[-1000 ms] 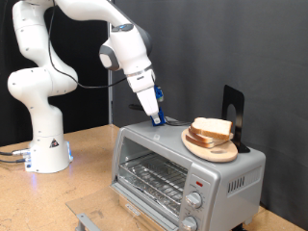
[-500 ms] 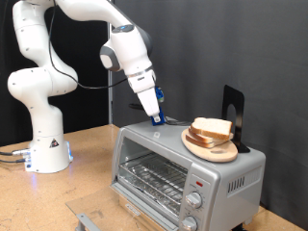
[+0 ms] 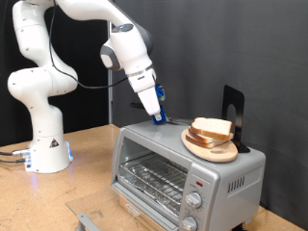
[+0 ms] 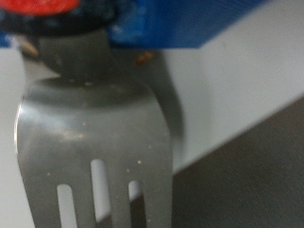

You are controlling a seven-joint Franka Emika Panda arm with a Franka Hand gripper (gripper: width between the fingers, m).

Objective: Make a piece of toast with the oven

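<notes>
Not far along imo: piece of toast [image 3: 213,128] sits on the wooden plate [image 3: 211,146] atop the oven [image 3: 183,171]. End effector [image 3: 158,118], left of it, grasping a fork [image 4: 95,142].

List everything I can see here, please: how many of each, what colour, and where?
oven: one, silver, on the wooden table, door open.
wooden plate: one, light brown, on the oven's top.
piece of toast: pale bread, stacked on the plate; slice count unclear.
black stand: one, behind the plate.
fork: one, silver, fixed to the gripper.
table: one, wooden.
robot arm: one, white.
gripper: one, over the oven's top.
</notes>
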